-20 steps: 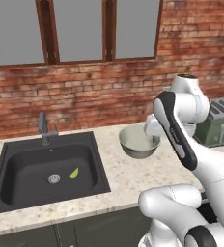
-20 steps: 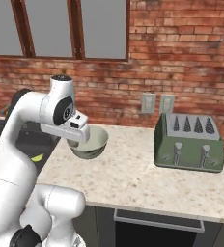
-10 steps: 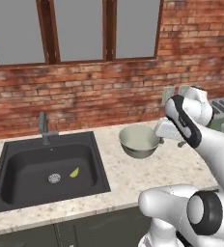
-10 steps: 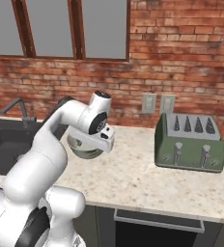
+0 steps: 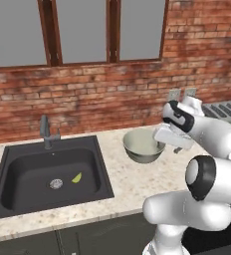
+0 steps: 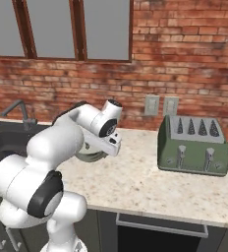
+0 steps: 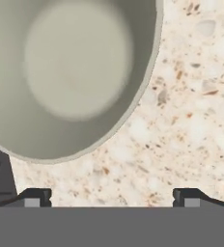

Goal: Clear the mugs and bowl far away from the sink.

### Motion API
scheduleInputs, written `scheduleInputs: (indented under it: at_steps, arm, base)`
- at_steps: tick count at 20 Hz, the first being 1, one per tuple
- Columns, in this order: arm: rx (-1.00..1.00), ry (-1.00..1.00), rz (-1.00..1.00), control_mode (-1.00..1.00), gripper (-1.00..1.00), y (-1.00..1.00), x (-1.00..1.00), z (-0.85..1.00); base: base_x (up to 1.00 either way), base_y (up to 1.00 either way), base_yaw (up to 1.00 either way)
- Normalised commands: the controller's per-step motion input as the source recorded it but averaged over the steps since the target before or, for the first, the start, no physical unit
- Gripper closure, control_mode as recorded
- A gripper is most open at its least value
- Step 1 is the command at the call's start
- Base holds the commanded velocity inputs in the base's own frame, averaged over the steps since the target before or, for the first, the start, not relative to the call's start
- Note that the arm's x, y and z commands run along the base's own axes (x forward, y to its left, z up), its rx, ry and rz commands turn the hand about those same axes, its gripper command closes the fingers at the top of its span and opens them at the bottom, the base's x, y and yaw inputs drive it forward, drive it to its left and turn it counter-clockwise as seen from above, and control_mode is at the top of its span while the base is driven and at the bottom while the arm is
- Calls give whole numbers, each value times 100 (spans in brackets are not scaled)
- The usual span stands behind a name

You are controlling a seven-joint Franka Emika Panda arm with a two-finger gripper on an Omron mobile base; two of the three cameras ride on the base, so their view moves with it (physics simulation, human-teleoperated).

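The gripper (image 7: 109, 198) is standing with its jaws spread fully wide and is holding nothing; in the hand view both fingertips (image 7: 34, 198) are framing bare speckled countertop (image 7: 191, 120). The bowl (image 5: 143, 146) is sitting upright on the countertop, just beside the right edge of the sink (image 5: 48, 174) and well back from the counter's front edge. In the hand view the bowl's rim (image 7: 150, 82) is lying ahead of the fingertips and off to one side, apart from them, so no contact is being made.

No mug is visible on the countertop. A small green item (image 5: 76, 178) is lying on the basin floor near the drain (image 5: 56, 184); what it is cannot be told.

Risks at this stage, as a judgement:

- The jaws are not lined up over the rim. Closing from this offset would likely be pinching air or clipping the rounded wall, pushing the bowl toward the sink edge.
- The bowl's curved, smooth side is offering a poor hold; a shallow rim grip may be slipping during the lift.
- The toaster (image 6: 193, 145) is occupying the right end of the countertop, so a wide carry could be striking it.
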Motion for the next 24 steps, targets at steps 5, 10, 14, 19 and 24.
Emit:
scheduleInputs:
  at_steps: [5,10,14,19,24]
  arm:
    - [1,0,0,-100,-100,0,38,-49]
    - [0,0,-1,-100,-100,0,36,-42]
    - [0,0,-2,-100,-100,1,34,-32]
    - [0,0,-2,-100,-100,3,38,-34]
    - [0,0,-2,-100,100,23,10,-35]
  base:
    - [0,0,0]
    - [0,0,0]
    - [0,0,0]
    - [0,0,0]
    - [0,0,0]
